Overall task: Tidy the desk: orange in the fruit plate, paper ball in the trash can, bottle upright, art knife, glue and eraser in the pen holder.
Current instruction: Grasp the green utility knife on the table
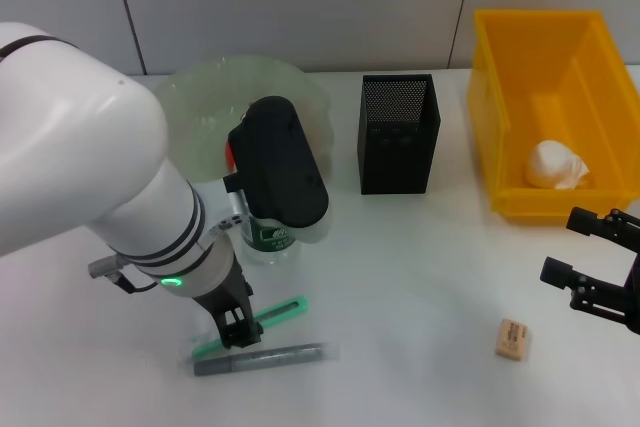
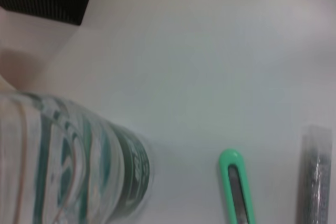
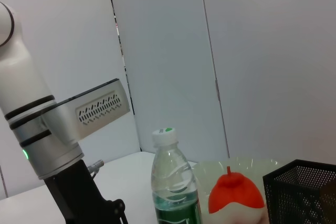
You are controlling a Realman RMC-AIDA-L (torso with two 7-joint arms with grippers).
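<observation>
The bottle (image 1: pixel 268 239) (image 2: pixel 73 163) (image 3: pixel 170 182) stands upright, partly hidden behind my left arm. An orange (image 3: pixel 236 192) rests in the pale green fruit plate (image 1: pixel 200 97). A paper ball (image 1: pixel 556 165) lies in the yellow trash can (image 1: pixel 490 97). The green art knife (image 1: pixel 285 309) (image 2: pixel 239 190) and grey glue stick (image 1: pixel 265 358) (image 2: pixel 315 177) lie side by side near the front edge. My left gripper (image 1: pixel 235 327) hovers just over the knife's middle. A tan eraser (image 1: pixel 512 339) lies front right, close to my open right gripper (image 1: pixel 572 247). The black mesh pen holder (image 1: pixel 398 132) stands at centre.
My bulky left arm (image 1: pixel 90 177) covers the left side of the desk and hides part of the plate. Bare white desk lies between the pen holder, the eraser and the glue. A grey panelled wall closes off the back.
</observation>
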